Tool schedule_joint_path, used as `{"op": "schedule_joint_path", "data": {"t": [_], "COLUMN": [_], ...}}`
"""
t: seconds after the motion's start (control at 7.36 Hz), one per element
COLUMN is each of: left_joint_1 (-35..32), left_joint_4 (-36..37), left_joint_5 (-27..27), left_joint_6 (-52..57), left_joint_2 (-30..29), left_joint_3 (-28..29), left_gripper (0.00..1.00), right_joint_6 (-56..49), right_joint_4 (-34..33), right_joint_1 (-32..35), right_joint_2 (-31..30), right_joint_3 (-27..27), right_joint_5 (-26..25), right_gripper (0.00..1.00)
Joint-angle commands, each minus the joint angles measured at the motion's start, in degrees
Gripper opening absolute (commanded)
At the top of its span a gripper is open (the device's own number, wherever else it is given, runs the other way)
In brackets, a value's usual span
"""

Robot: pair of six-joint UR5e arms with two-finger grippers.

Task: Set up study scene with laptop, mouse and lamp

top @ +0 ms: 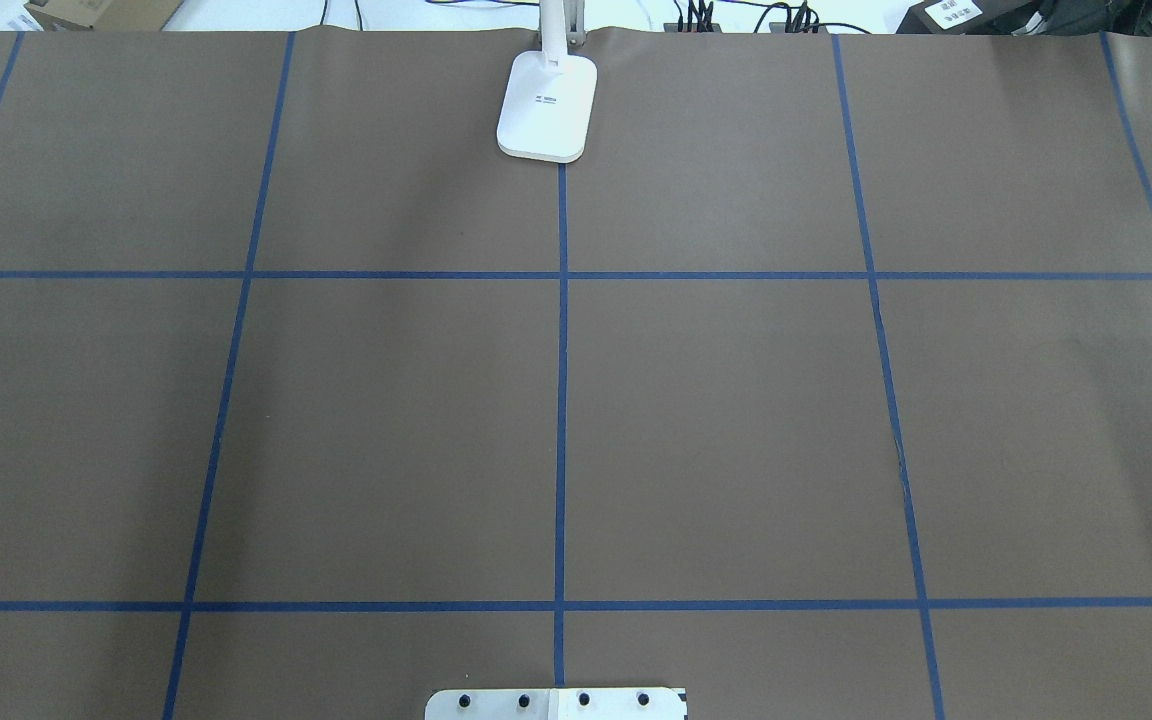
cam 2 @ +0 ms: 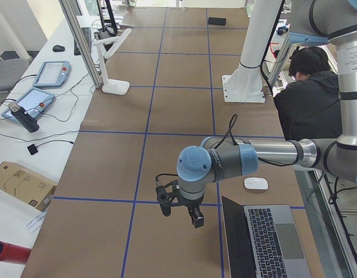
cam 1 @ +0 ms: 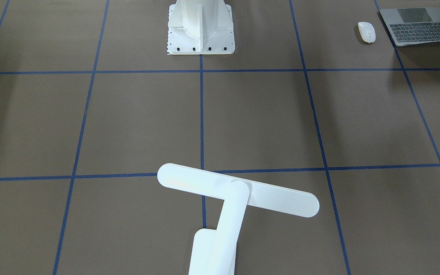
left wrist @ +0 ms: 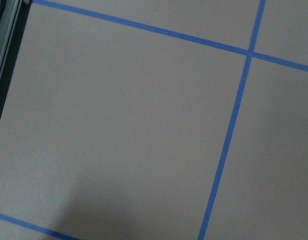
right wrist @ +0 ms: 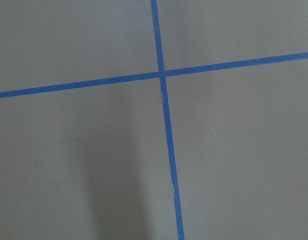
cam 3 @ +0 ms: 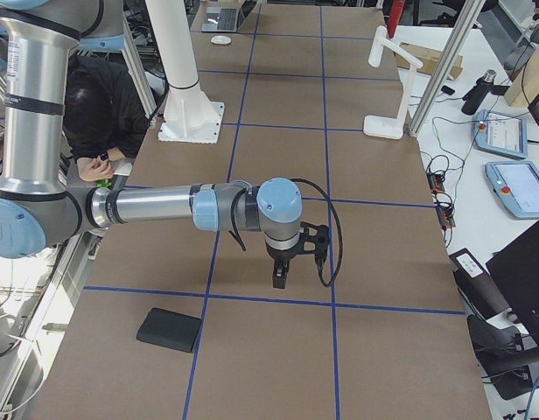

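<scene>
The laptop lies open at the table's end on my left, also in the exterior left view. The white mouse lies just beside it. The lamp stands at the far middle edge, its base on the brown cover. My left gripper hangs over the table next to the laptop's screen edge. My right gripper hangs over bare table near the other end. Both show only in the side views, and both are open. The wrist views show only table and, in the left one, the laptop's edge.
The white robot pedestal is bolted at the near middle. A black square mat lies near the right gripper. A seated operator is behind the robot. Tablets and cables lie on the white side bench. Blue tape lines grid the cover.
</scene>
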Motion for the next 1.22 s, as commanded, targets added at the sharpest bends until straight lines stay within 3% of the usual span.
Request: {"op": "schedule_joint_path", "data": {"t": [0.0, 0.14, 0.41, 1.09], "left_joint_1": [-5.2, -5.2, -4.8, -4.4], "left_joint_4": [6.4, 6.4, 6.0, 1.4], "left_joint_5": [3.0, 2.8, 2.7, 0.1], "left_joint_6": [-12.5, -24.0, -35.8, -46.0], "left_joint_2": [3.1, 3.9, 5.0, 5.0], "left_joint_3": [-0.4, -1.4, -1.0, 7.2], "left_gripper": [0.99, 0.99, 0.99, 1.00], "right_joint_6": [0.4, 0.6, 0.6, 0.6], "right_joint_4": [0.5, 0.5, 0.5, 0.5], "right_joint_1": [0.1, 0.1, 0.0, 0.1], "right_joint_2": [-0.3, 0.0, 0.6, 0.5], "right_joint_3": [0.7, 0.7, 0.8, 2.2], "right_joint_5": [1.6, 2.9, 3.1, 3.1], "right_gripper": [0.99, 0.99, 0.99, 0.99]}}
